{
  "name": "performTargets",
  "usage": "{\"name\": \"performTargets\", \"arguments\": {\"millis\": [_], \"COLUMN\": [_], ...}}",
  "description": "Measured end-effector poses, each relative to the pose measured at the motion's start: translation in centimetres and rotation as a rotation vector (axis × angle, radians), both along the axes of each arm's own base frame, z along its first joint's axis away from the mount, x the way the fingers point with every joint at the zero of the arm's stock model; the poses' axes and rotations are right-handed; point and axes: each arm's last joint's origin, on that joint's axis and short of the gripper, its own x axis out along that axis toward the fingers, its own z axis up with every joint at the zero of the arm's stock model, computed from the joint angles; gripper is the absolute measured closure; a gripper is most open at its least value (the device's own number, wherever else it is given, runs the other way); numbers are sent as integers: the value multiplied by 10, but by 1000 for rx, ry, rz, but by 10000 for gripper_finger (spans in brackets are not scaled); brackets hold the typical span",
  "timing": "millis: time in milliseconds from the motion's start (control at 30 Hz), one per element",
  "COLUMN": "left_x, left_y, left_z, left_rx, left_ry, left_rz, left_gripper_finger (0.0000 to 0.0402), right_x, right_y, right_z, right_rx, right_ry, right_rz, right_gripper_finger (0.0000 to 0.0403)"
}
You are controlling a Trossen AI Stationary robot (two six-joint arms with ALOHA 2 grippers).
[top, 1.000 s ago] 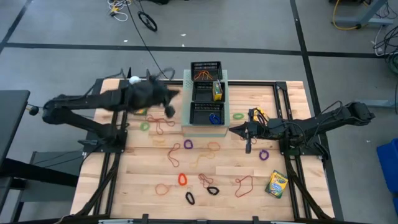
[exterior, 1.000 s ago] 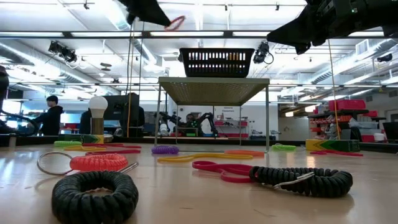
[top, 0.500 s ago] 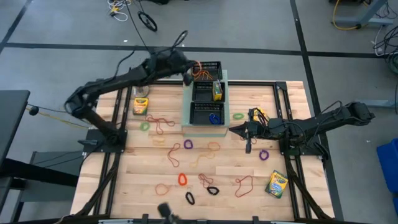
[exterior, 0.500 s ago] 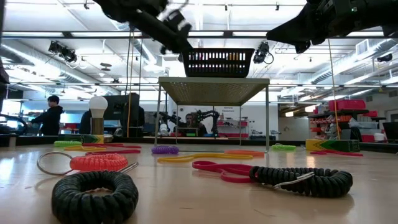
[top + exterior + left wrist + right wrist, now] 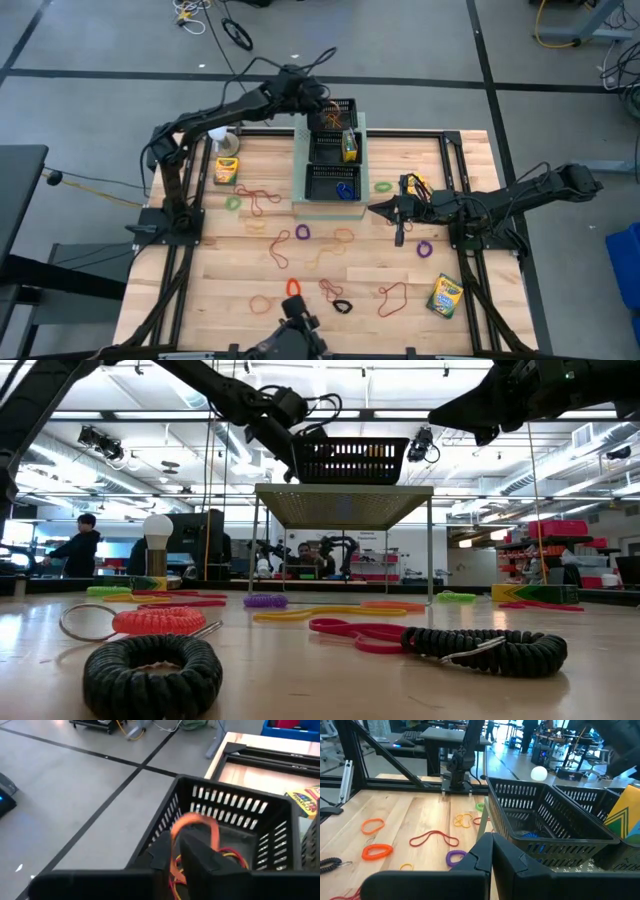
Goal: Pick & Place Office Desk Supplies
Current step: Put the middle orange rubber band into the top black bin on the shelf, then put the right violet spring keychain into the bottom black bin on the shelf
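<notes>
Over the far mesh tray (image 5: 235, 815), left tool (image 5: 192, 845) pinches an orange band (image 5: 200, 822); "Crayola" legible on a yellow box

A pale-green perforated stand (image 5: 300, 205) sits at the table's centre toward twelve o'clock. A white ball on a stand (image 5: 158, 532) is at about ten o'clock from it, near the table's (image 5: 200, 290) far left corner. A person (image 5: 82, 548) stands in the room beyond.
</notes>
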Motion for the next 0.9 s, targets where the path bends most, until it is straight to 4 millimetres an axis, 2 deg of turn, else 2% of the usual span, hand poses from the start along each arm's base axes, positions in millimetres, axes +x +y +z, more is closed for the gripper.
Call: {"name": "performTargets", "arguments": {"millis": [133, 267, 367, 533, 667, 900], "left_x": [0, -8, -15, -27, -39, -45], "left_y": [0, -5, -10, -21, -41, -76], "left_z": [4, 20, 29, 33, 45, 55], "left_rx": [15, 49, 60, 11, -10, -41], "left_ry": [17, 10, 32, 114, 171, 240], "left_rz": [-2, 0, -7, -30, -69, -165], "left_gripper_finger": [314, 286, 274, 267, 284, 360], "right_x": [0, 0, 0, 0, 0, 0], "right_y": [0, 0, 0, 0, 0, 0], "right_z": [0, -1, -2, -2, -2, -2], "right_rx": [0, 5, 5, 5, 4, 4], "right_ry": [1, 15, 17, 17, 18, 20], "right_rz": [0, 4, 4, 4, 4, 4], "right_gripper_finger": [391, 391, 391, 391, 391, 391]}}
